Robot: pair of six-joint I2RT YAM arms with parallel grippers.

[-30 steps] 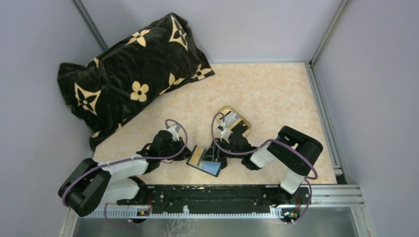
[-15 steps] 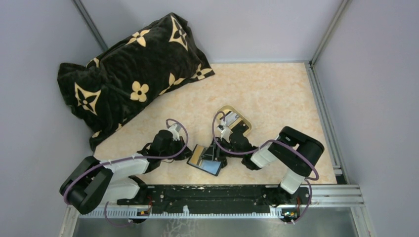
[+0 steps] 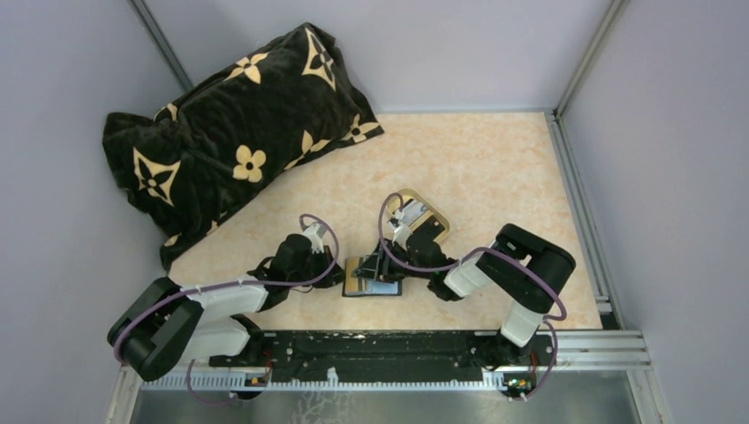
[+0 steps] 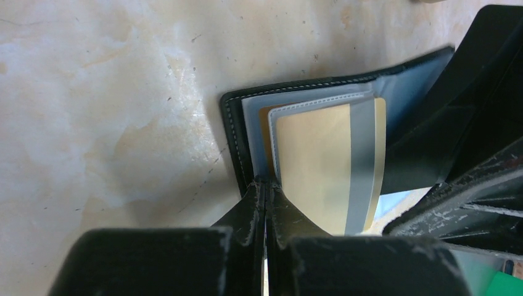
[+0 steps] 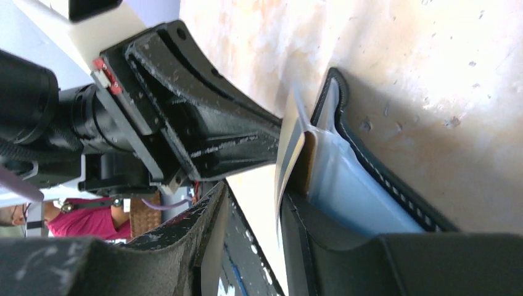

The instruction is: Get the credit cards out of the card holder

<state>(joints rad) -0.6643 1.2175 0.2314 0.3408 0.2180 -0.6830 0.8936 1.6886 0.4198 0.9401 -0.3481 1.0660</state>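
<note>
"So, where's the holder [image 4: 236,142]?"

"Flat and open on the table [image 3: 477,168], just ahead of my bases, between my two grippers. From above, my right arm covers part of it. A black edge, a yellowish strip and some grey-blue lining show."

"And your jaws?"

"My left gripper [image 4: 264,188] is closed tight, tips on the holder's near edge. Whether a leaf is nipped between them, I can't tell. My right gripper [image 5: 254,200] stands apart. The card [image 4: 314,166] sits edge-on in the gap, against one finger [image 5: 345,246], with bright space on its other side."

"Which card?"

"Orange-yellow with a grey stripe, partly inside a clear sleeve, one end lifted off the grey-blue lining. In my left wrist view my own fingers cut off its near corner. A second tan edge peeks out behind it. How many cards sit in there, I can't make out."

"Anything else around?"

"The tray [image 3: 422,205] lies just beyond the holder, mostly in view, only its near left edge under my right wrist. The pillow [image 3: 238,132] fills the far left corner, well apart, and its left end hangs off the table against the wall."
</note>
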